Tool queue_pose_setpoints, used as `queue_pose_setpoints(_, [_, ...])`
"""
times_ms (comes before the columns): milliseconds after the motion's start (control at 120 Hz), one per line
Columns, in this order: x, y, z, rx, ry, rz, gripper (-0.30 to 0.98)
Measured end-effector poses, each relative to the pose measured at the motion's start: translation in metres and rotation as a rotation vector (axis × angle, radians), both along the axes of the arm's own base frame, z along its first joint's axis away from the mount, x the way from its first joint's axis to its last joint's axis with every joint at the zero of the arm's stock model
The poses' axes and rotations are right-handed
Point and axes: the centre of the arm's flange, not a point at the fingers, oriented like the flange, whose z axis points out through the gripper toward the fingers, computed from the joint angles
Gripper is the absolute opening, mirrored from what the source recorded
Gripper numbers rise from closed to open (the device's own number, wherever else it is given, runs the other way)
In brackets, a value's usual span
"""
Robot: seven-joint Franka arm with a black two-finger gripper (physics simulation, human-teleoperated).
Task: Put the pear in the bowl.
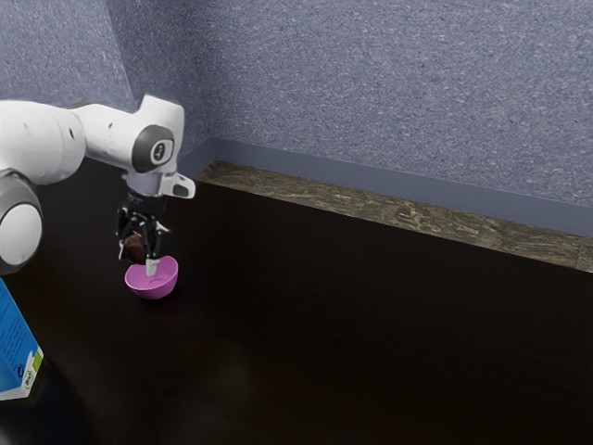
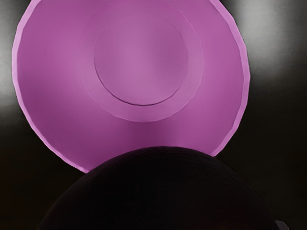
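Pink bowl (image 1: 154,291) on the dark table (image 1: 371,334): flared wall, slightly faceted rim, ringed round floor visible inside. My pincer (image 1: 139,260) is at the bowl's rim, fingers parted to the width of the pear (image 1: 134,247) and closed on it; pear dark brown, rounded, near the rim. Blue-and-white carton (image 1: 15,345) nearer the exterior camera, well apart. Tabletop smooth, faintly glossy.
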Motion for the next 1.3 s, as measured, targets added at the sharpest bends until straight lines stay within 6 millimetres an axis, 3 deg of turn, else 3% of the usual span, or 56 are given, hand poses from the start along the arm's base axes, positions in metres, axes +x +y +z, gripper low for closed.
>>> queue_pose_setpoints(367, [-0.005, -0.005, -0.033, -0.02, 0.006, -0.053, 0.35])
queue_pose_setpoints(483, [0.002, -0.005, -0.031, -0.02, -0.012, -0.063, 0.36])
queue_pose_setpoints(683, [0.005, -0.005, -0.029, -0.026, -0.018, -0.077, 0.54])
queue_pose_setpoints(867, [0.007, -0.009, -0.023, -0.032, -0.025, -0.094, 0.62])
queue_pose_setpoints(933, [0.013, -0.035, 0.02, -0.035, -0.088, -0.137, 0.64])
queue_pose_setpoints(992, [0.013, -0.073, 0.083, -0.048, -0.184, -0.195, 0.65])
queue_pose_setpoints(1058, [-0.001, -0.121, 0.161, -0.086, -0.308, -0.265, 0.66])
queue_pose_setpoints(1117, [-0.015, -0.154, 0.208, -0.132, -0.38, -0.305, 0.67])
queue_pose_setpoints(1192, [-0.028, -0.175, 0.236, -0.174, -0.41, -0.311, 0.67])
queue_pose_setpoints(1300, [-0.039, -0.197, 0.247, -0.199, -0.404, -0.306, 0.68])
